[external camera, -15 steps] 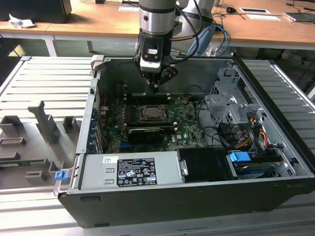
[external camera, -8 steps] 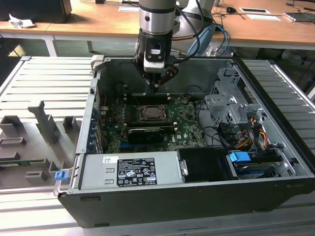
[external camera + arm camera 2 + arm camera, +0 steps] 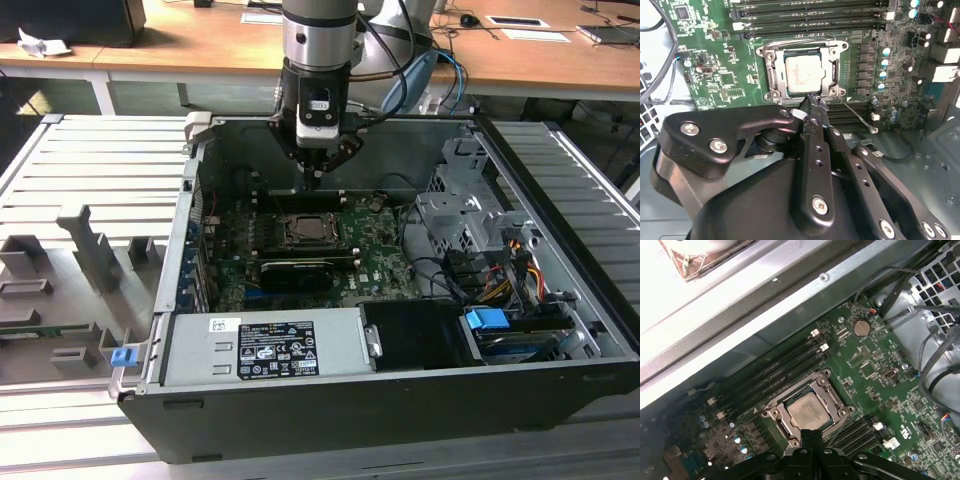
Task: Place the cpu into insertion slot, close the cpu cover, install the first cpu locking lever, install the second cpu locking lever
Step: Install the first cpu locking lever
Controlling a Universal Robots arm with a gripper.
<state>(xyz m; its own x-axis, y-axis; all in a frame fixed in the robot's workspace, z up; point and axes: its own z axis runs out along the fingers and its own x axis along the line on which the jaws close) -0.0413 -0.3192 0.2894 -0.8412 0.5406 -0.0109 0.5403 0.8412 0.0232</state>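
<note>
The cpu (image 3: pixel 804 75) lies flat in the insertion slot (image 3: pixel 765 51) on the green board, its dull silver top showing through the square opening of the cpu cover (image 3: pixel 774 76), which lies down over it. In the first wrist view the cpu (image 3: pixel 807 411) sits inside the cover (image 3: pixel 778 416) the same way. One thin wire locking lever (image 3: pixel 856 114) sticks out at an angle from the socket's corner. My gripper (image 3: pixel 812 100) is shut with nothing between its fingers, its tip just off the socket's edge near that lever. In the exterior view the gripper (image 3: pixel 313 180) hangs above the socket (image 3: pixel 309 232).
The open computer case (image 3: pixel 560 390) surrounds the board. Memory slots (image 3: pixel 810 20) run beside the socket. A long black card (image 3: pixel 297 272) and a grey labelled box (image 3: pixel 270 348) lie toward the exterior view's front. Cables and a drive cage (image 3: pixel 470 225) fill the exterior view's right.
</note>
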